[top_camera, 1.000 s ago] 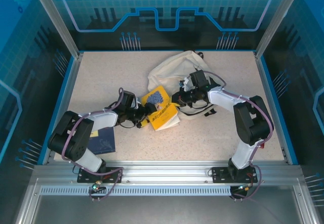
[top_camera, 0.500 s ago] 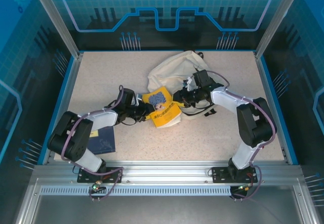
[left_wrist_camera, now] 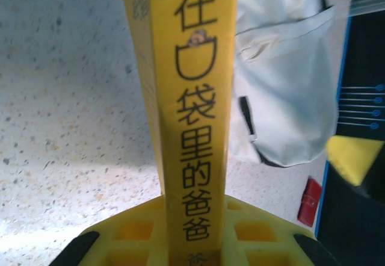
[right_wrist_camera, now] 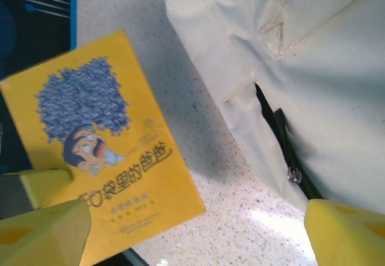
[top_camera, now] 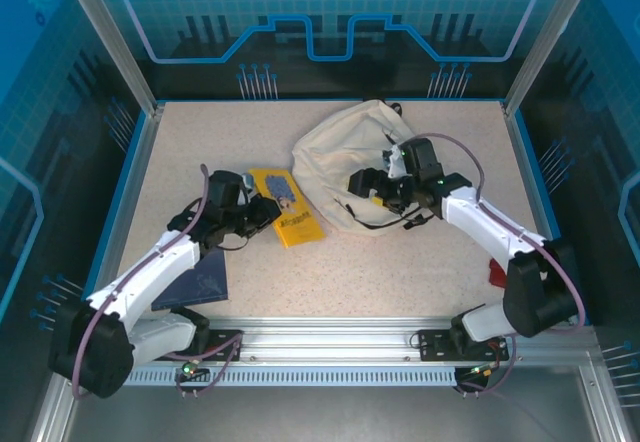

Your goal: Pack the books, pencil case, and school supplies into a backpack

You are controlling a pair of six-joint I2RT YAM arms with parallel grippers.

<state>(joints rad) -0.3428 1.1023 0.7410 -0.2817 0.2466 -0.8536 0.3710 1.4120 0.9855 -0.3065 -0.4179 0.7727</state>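
Gripping a thin, glossy yellow book by its left edge, the left hand is closed on it, left of centre on the speckled counter. The book's long axis runs far to near, with the near end angled slightly right. Just to its right slumps the soft, rumpled cream backpack. The right hand hovers at the backpack's near edge, fingers spread wide and holding nothing.

Bright yellow book with blue scribble and black print, cream backpack, speckled beige table

Book left of backpack
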